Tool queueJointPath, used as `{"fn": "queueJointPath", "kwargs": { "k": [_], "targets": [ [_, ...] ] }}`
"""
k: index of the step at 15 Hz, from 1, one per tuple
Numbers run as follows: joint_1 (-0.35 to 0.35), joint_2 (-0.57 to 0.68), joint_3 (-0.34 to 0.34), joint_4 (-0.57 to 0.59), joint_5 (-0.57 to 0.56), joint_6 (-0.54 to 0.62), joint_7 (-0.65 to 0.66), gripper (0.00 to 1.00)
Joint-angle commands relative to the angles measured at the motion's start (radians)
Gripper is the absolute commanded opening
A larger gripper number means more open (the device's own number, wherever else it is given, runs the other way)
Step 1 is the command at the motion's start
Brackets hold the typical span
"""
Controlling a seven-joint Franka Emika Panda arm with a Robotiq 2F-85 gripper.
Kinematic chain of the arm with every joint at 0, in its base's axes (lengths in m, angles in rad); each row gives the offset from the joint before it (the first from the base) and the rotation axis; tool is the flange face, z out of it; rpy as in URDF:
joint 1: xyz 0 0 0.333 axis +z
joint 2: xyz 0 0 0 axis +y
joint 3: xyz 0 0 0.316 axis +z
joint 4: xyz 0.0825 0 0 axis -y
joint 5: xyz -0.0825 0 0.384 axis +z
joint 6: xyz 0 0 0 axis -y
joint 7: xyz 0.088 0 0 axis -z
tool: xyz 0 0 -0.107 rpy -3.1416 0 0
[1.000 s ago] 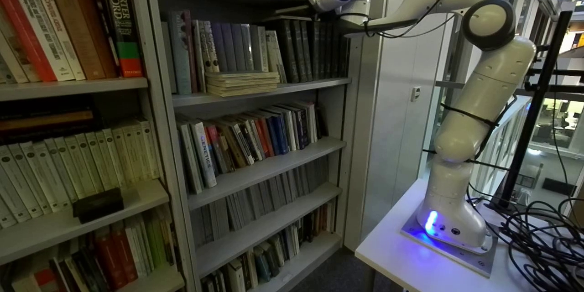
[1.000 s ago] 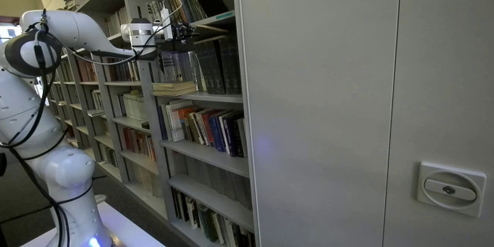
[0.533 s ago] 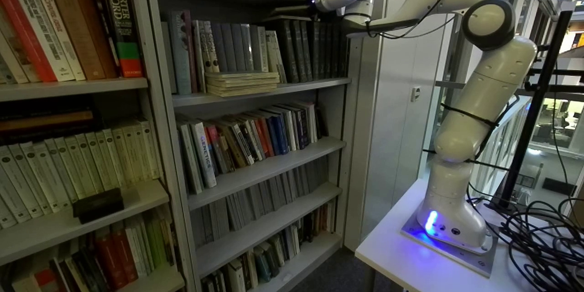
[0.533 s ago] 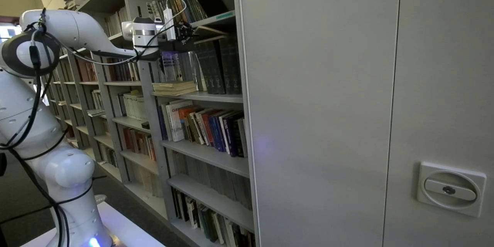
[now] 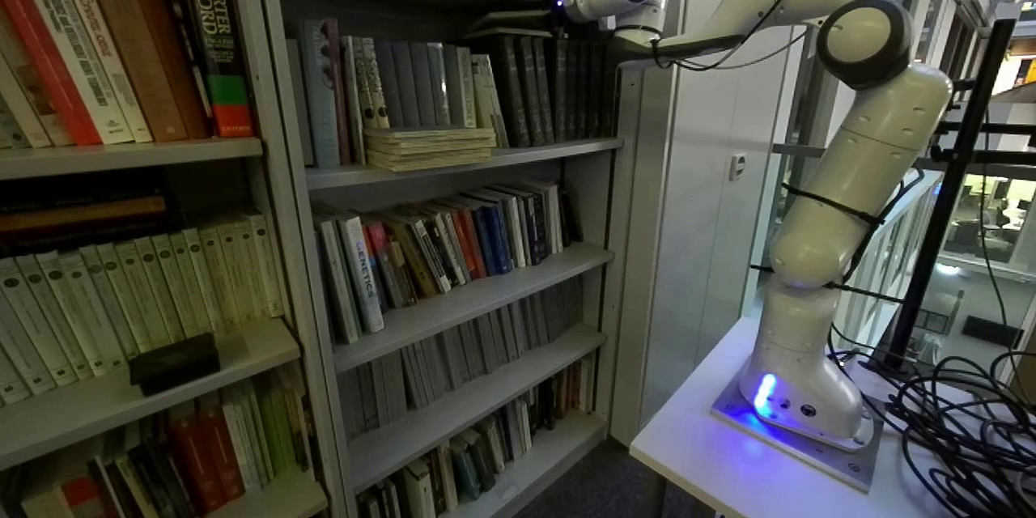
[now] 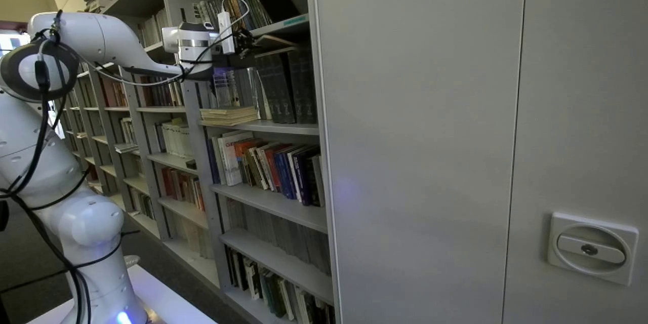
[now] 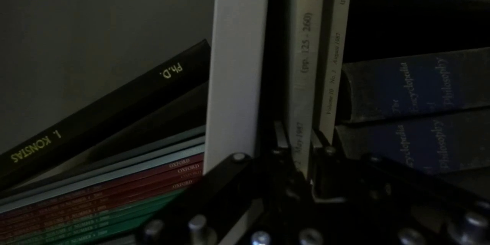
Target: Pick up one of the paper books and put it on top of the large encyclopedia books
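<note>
The fingers (image 7: pixel 282 138) are clamped upon one paper book (image 7: pixel 303 88): in the wrist view its pale spine, on which the word May is printed, is pinched between the two tips. The picking can thus be judged as done. Under the held book, near to the fingers, a second paper book (image 7: pixel 334 80) is seen lying on top of the large encyclopedia books (image 5: pixel 541 89), which are placed upright. The carrying, too, can be judged as almost finished, since the held book is positioned over these volumes. Between the two paper books a narrow dark gap is shown at the spines; whether they are touching farther inside cannot be told. What is probably left is that the book be lowered, that the grip be loosened, and that the fingers be drawn back without the book being dragged along. Just above the fingers the edge of the upper shelf (image 7: pixel 237 65) is found, so only little room is given for lifting. Farther away, lower and to one side of the fingers, a stack of paper books (image 5: pixel 429 150) is seen in both exterior views.
</note>
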Motion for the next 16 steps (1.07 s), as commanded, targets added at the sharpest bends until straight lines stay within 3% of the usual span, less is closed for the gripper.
{"fn": "queueJointPath", "kwargs": {
  "k": [1, 7, 9, 14, 16],
  "targets": [
    [-0.028, 0.083, -0.016, 0.027, 0.053, 0.07, -0.047, 0.03],
    [-0.026, 0.09, -0.018, -0.004, 0.135, 0.075, -0.12, 0.03],
    [0.002, 0.114, -0.042, -0.015, 0.173, 0.053, -0.177, 0.03],
    [0.001, 0.136, -0.043, 0.026, 0.227, 0.044, -0.252, 0.03],
    [-0.031, 0.137, -0.019, 0.036, 0.228, 0.062, -0.234, 0.03]
  ]
}}
